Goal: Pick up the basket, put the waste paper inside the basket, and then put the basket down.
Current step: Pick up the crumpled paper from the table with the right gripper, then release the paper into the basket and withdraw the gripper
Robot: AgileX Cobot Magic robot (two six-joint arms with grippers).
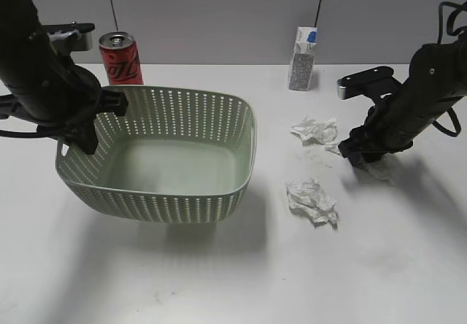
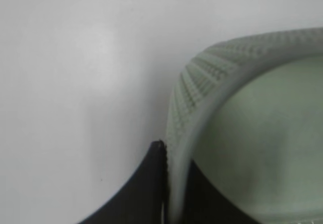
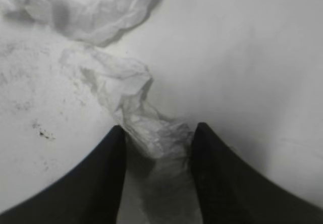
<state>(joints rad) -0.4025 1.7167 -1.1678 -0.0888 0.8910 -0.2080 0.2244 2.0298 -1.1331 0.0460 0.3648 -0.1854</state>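
the white tabletop (image 1: 219,280) carries everything. the basket (image 1: 168,149) is the largest thing on it, sitting at about nine o'clock from the middle of the exterior view. its left end is raised and its right end looks low, near or on the surface; i cannot tell if it is fully clear. the left gripper (image 1: 91,123) is clenched on the basket's left rim; the left wrist view shows the rim (image 2: 176,133) pinched between the black fingers (image 2: 146,183).

the right gripper (image 1: 357,156) is down at three o'clock, closing around one wad of the waste paper (image 3: 151,133), which sits between its two fingers (image 3: 101,183). that wad seems to lie against the tabletop. a second wad (image 1: 315,130) lies just beside it toward twelve o'clock, and a third (image 1: 312,200) lies nearer, at about five o'clock from the basket.

at the back stand a red can (image 1: 120,58) at eleven o'clock and a small carton (image 1: 303,61) at one o'clock, both apart from the work.

by my reading the basket lift is done and the first paper pick is under way. next the right arm should lift the wad, carry it toward nine o'clock over the basket's opening, and let go. the left arm needs only to hold the basket steady.
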